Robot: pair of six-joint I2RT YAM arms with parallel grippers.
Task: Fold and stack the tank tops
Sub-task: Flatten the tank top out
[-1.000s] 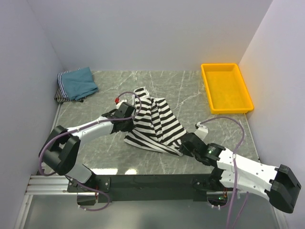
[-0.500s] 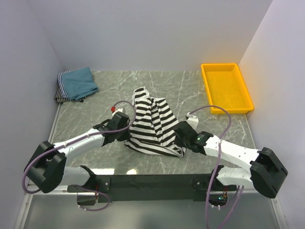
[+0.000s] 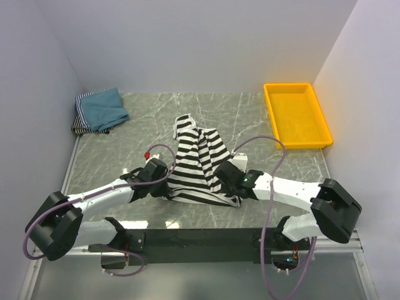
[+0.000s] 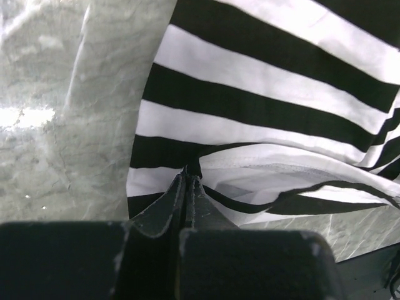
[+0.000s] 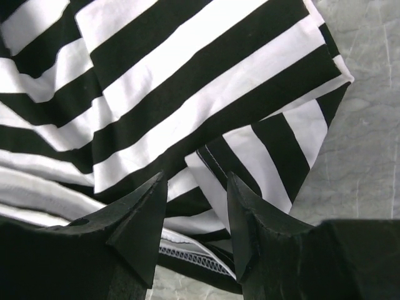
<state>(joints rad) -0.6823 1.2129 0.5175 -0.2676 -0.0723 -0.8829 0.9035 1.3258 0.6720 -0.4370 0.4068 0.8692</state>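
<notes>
Left end effector (image 4: 187, 175) clamps striped tank top (image 3: 200, 159) by its hem; right end effector (image 5: 197, 181) gapes above it.

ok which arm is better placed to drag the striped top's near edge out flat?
Left, probably. The left gripper is shut on the striped tank top at its edge, so it can pull straight away. The right gripper stands open over the cloth, gripping nothing.

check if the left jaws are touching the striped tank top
Touching. Left wrist view shows the left jaws pinched shut on an edge of the striped tank top.
</notes>
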